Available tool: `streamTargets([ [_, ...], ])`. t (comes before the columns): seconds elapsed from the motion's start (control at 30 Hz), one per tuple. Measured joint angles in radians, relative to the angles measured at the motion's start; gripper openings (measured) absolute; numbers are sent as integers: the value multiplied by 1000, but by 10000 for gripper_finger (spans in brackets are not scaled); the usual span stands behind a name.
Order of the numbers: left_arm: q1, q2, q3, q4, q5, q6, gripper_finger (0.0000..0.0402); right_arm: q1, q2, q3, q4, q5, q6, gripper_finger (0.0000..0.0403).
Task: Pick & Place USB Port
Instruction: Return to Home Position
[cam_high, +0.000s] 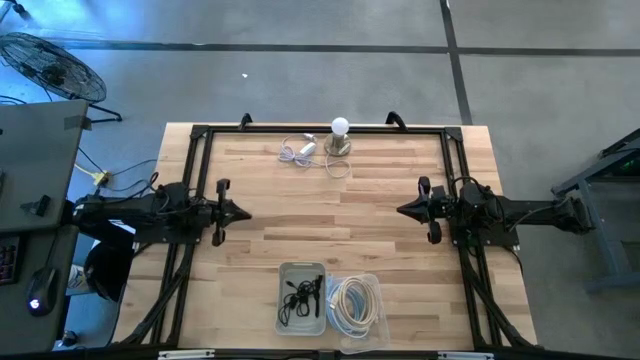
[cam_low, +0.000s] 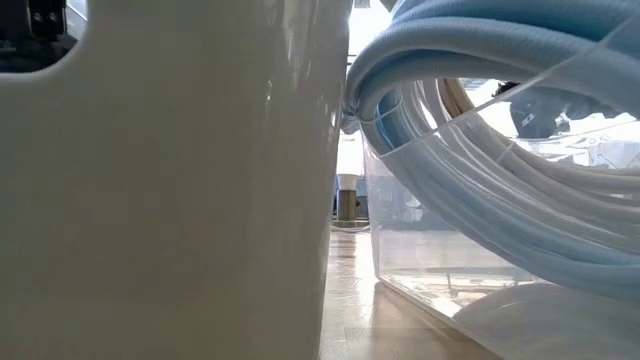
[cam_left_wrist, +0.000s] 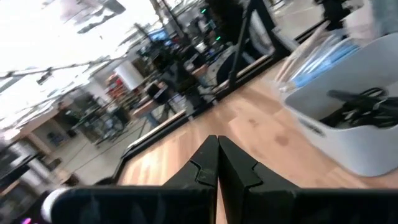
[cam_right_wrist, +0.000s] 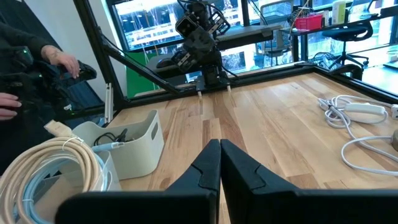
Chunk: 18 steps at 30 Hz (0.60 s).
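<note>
A white USB port block with its coiled white cord lies flat on the wooden table near the far edge; it also shows in the right wrist view. My left gripper hovers at the table's left side, shut and empty; its fingers show closed in the left wrist view. My right gripper hovers at the right side, facing the left one, shut and empty, as its own wrist view shows. Neither gripper is near the USB port.
A small lamp with a round white bulb stands next to the USB port. A grey bin of black cables and a clear bin of coiled white and blue cables stand at the near edge. A person's hand shows beyond the table.
</note>
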Motion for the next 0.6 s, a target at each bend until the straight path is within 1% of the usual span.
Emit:
streamTargets([
  [0.2, 0, 0, 0, -23, -115, 0, 0, 0, 0, 0, 0, 0, 0, 0],
  [0.3, 0, 0, 0, -23, -134, 0, 0, 0, 0, 0, 0, 0, 0, 0],
  [0.6, -2, 0, 0, -23, -133, 0, 1, 0, 0, 0, 0, 0, 0, 0],
])
